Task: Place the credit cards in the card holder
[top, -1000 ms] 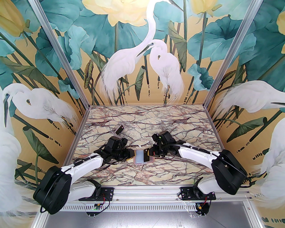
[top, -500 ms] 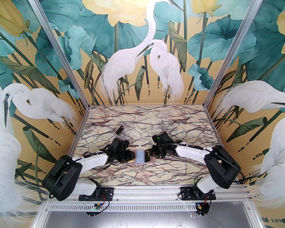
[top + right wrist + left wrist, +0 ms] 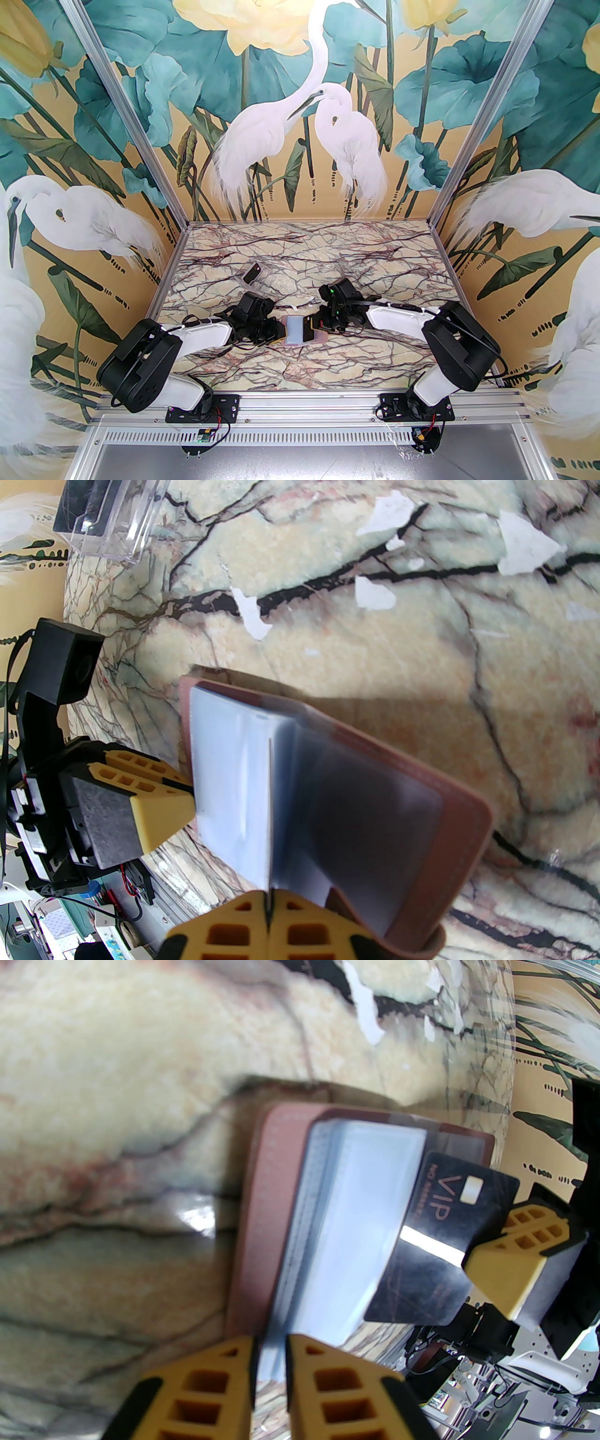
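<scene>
The dusty-pink card holder (image 3: 294,332) lies open at the table's middle, its pale sleeves fanned up (image 3: 347,1222). My left gripper (image 3: 280,330) comes from the left and is shut on the near edge of a sleeve (image 3: 270,1358). My right gripper (image 3: 313,323) is shut on a black credit card (image 3: 436,1241) with gold VIP lettering. The card's far edge meets the top sleeve's open side. In the right wrist view the card is edge-on (image 3: 270,808) above the holder (image 3: 459,817), clamped in the right gripper (image 3: 269,920).
A small clear plastic box (image 3: 253,273) holding more black cards stands behind the left arm, also seen in the right wrist view (image 3: 108,513). White flecks mark the marble (image 3: 375,592) just behind the holder. Painted walls close in the table on three sides.
Both arms' elbows have swung inward and forward, the left most of all. The grippers have stayed at the holder, the right one edging the black card slightly left.
</scene>
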Controlling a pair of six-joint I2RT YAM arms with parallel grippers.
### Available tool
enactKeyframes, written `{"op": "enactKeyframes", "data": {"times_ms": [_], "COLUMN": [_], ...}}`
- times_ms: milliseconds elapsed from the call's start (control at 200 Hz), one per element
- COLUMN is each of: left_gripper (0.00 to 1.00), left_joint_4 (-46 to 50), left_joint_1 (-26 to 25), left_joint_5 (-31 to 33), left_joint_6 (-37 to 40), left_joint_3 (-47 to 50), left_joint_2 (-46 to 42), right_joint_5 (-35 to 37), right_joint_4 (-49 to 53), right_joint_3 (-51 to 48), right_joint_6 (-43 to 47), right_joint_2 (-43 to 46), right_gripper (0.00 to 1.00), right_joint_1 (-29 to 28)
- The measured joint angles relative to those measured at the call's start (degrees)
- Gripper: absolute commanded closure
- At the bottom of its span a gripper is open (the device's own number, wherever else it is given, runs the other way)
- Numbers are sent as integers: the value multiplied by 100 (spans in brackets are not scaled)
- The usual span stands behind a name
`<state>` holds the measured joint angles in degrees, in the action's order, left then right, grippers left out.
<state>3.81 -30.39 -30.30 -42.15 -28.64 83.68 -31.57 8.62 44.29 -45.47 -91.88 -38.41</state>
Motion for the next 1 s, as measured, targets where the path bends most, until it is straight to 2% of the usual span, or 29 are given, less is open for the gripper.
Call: {"op": "enactKeyframes", "data": {"times_ms": [1000], "left_gripper": [84], "left_joint_4": [-26], "left_joint_1": [-22], "left_joint_5": [48], "left_joint_6": [15], "left_joint_3": [0], "left_joint_2": [44], "right_joint_5": [-101], "right_joint_4": [-199], "right_joint_3": [0], "right_joint_6": [4], "right_joint_2": [-306], "right_gripper": [100], "right_joint_1": [2]}}
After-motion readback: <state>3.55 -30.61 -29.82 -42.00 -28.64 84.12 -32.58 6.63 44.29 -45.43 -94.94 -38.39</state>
